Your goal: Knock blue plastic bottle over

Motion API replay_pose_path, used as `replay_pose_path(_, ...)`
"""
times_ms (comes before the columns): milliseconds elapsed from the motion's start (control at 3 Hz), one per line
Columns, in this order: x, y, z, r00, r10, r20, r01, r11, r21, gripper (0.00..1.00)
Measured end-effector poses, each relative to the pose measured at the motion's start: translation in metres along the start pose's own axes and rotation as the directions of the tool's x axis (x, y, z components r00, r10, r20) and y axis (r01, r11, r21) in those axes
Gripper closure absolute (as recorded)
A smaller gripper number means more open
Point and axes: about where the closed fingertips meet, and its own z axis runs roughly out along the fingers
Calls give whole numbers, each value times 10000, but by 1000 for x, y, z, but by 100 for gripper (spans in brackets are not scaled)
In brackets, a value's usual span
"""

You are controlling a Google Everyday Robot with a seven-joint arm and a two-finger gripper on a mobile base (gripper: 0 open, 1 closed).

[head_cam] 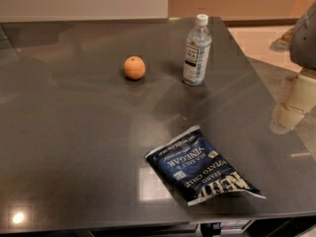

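The blue plastic bottle (196,51) stands upright on the dark grey table (74,132), toward the far right. It is clear and bluish with a white cap and a white-and-blue label. My gripper (286,115), cream-coloured under a grey arm part (305,33), hangs at the right edge of the view, beyond the table's right edge. It is well to the right of the bottle, nearer the camera, and does not touch it.
An orange (134,67) sits to the left of the bottle. A dark blue chip bag (202,166) lies flat near the table's front right. The table's right edge runs diagonally just left of the gripper. Light floor shows beyond the table.
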Motion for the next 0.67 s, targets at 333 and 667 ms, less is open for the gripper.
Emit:
replay_pose_path(333,0,0,0,10000,0,1,0,10000,2,0)
replay_pose_path(667,-2,-14,9,9982,536,271,-536,9986,13,0)
